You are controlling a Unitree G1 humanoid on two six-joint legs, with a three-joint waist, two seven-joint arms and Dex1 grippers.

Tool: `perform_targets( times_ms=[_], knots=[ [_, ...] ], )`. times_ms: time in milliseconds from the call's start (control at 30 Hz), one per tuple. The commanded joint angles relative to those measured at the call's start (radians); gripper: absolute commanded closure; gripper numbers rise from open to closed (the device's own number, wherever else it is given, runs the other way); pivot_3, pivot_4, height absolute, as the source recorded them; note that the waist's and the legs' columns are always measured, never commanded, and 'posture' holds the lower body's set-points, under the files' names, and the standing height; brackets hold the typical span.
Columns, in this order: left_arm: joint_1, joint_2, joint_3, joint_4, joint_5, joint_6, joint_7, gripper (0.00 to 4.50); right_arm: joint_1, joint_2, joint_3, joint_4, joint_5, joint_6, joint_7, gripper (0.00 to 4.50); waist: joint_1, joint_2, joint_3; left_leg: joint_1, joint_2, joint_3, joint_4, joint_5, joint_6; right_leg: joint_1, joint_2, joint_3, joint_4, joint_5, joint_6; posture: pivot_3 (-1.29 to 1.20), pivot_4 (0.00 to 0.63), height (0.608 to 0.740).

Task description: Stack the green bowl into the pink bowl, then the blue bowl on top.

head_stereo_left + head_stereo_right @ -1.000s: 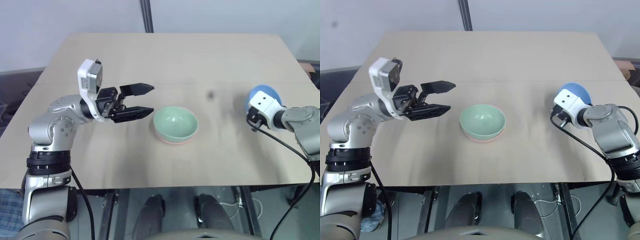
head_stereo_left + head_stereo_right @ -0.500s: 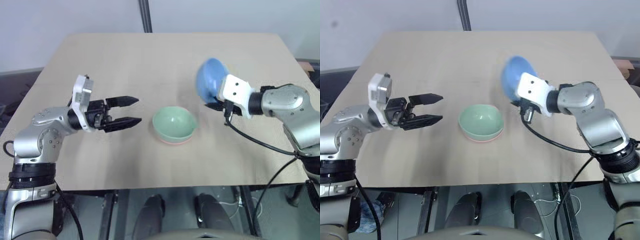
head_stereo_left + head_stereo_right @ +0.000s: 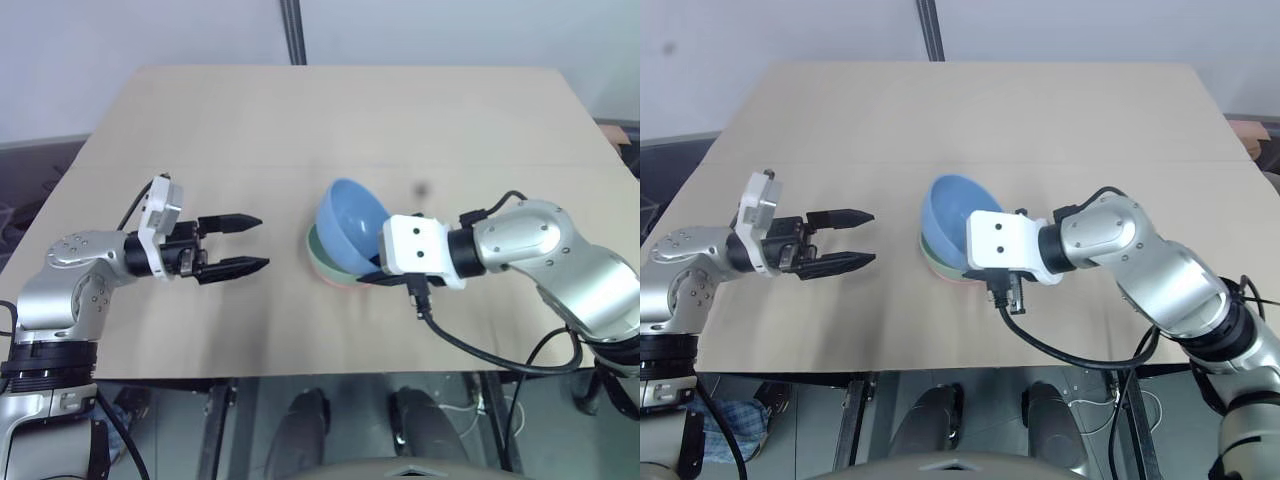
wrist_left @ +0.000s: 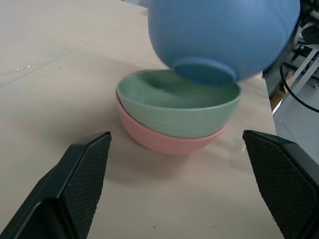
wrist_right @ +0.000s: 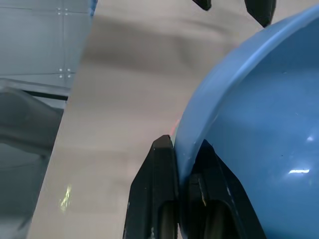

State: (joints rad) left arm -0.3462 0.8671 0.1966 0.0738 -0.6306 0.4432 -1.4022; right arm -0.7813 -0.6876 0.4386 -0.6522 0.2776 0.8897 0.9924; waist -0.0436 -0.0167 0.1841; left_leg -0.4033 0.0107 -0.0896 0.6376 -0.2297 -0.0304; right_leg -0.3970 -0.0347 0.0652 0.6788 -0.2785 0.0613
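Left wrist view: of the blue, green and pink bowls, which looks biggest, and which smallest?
1. blue bowl, though it hangs nearer the camera, so its size is unsure.
2. green bowl.
3. pink bowl, mostly hidden under the green one; only a band shows.

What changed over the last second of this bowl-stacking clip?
The right hand, gripping the blue bowl by its rim, carried it from the table's right side to tilt over the green bowl. The left hand drew back left, open. Green stayed nested in the pink bowl.
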Motion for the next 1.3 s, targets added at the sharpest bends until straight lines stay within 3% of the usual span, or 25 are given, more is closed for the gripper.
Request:
perform_targets(
  times_ms=[33, 67, 200, 333, 433, 600, 700, 833, 1300],
  knots=[
    [0.009, 0.019, 0.027, -0.026, -0.007, -0.009, -0.008, 0.0, -0.027, 0.025, -0.019, 0.005, -0.015, 0.008, -0.052, 2.65, 0.0, 0.0, 0.0, 0.0, 0.0, 0.0, 0.0, 0.0, 0.0, 0.0, 0.0, 0.0, 0.0, 0.0, 0.0, 0.0, 0.15, 0.74],
    [0.011, 0.018, 0.027, -0.03, -0.009, -0.008, -0.006, 0.0, -0.031, 0.027, -0.027, 0.013, -0.017, 0.008, -0.061, 2.19, 0.001, 0.0, 0.0, 0.0, 0.0, 0.0, 0.0, 0.0, 0.0, 0.0, 0.0, 0.0, 0.0, 0.0, 0.0, 0.0, 0.15, 0.74],
    [0.015, 0.012, 0.033, -0.043, -0.008, -0.011, 0.014, 0.0, -0.023, 0.059, -0.178, 0.037, 0.083, 0.063, -0.086, 2.19, 0.002, 0.0, 0.0, 0.0, 0.0, 0.0, 0.0, 0.0, 0.0, 0.0, 0.0, 0.0, 0.0, 0.0, 0.0, 0.0, 0.15, 0.74],
    [0.043, 0.007, 0.054, -0.076, -0.008, -0.021, 0.048, 0.0, 0.056, 0.074, -0.452, 0.047, 0.248, 0.165, -0.098, 2.19, 0.004, 0.0, 0.0, -0.001, 0.0, 0.0, 0.0, 0.0, 0.0, 0.0, 0.0, 0.0, 0.0, 0.0, 0.0, 0.0, 0.15, 0.74],
    [0.079, -0.002, 0.079, -0.113, -0.017, -0.023, 0.088, 0.0, 0.219, 0.004, -0.611, 0.063, 0.276, 0.13, -0.076, 2.19, 0.01, -0.001, -0.001, -0.002, 0.0, -0.001, 0.0, 0.0, 0.0, 0.001, -0.001, -0.001, -0.002, 0.0, 0.0, 0.0, 0.15, 0.74],
    [0.146, -0.016, 0.122, -0.172, -0.048, 0.017, 0.153, 0.0, 0.594, -0.011, -0.88, 0.098, 0.326, -0.039, 0.003, 2.19, 0.011, -0.001, -0.001, -0.003, -0.001, -0.001, 0.0, 0.0, 0.0, 0.0, -0.001, -0.001, -0.001, 0.0, 0.0, 0.0, 0.15, 0.74],
    [0.203, -0.02, 0.141, -0.2, -0.041, -0.007, 0.167, 0.0, 0.794, -0.031, -0.948, 0.148, 0.294, -0.205, 0.103, 2.19, 0.005, -0.001, -0.001, 0.0, -0.001, 0.001, -0.001, 0.0, 0.0, 0.001, -0.001, 0.001, 0.0, 0.0, 0.0, 0.0, 0.15, 0.74],
    [0.237, -0.023, 0.164, -0.219, -0.044, -0.005, 0.203, 0.0, 0.935, -0.059, -0.977, 0.211, 0.262, -0.366, 0.172, 2.19, 0.0, -0.001, -0.001, 0.005, 0.001, 0.004, -0.001, 0.0, 0.0, 0.004, 0.0, 0.004, 0.0, 0.0, 0.0, 0.0, 0.15, 0.74],
    [0.318, -0.031, 0.204, -0.238, -0.036, -0.052, 0.242, 0.0, 0.962, -0.054, -0.932, 0.301, 0.291, -0.515, 0.162, 2.19, 0.005, -0.001, -0.001, 0.006, 0.002, 0.004, 0.001, 0.0, 0.0, 0.006, 0.002, 0.004, -0.001, 0.0, 0.0, 0.0, 0.15, 0.74]
  ],
)
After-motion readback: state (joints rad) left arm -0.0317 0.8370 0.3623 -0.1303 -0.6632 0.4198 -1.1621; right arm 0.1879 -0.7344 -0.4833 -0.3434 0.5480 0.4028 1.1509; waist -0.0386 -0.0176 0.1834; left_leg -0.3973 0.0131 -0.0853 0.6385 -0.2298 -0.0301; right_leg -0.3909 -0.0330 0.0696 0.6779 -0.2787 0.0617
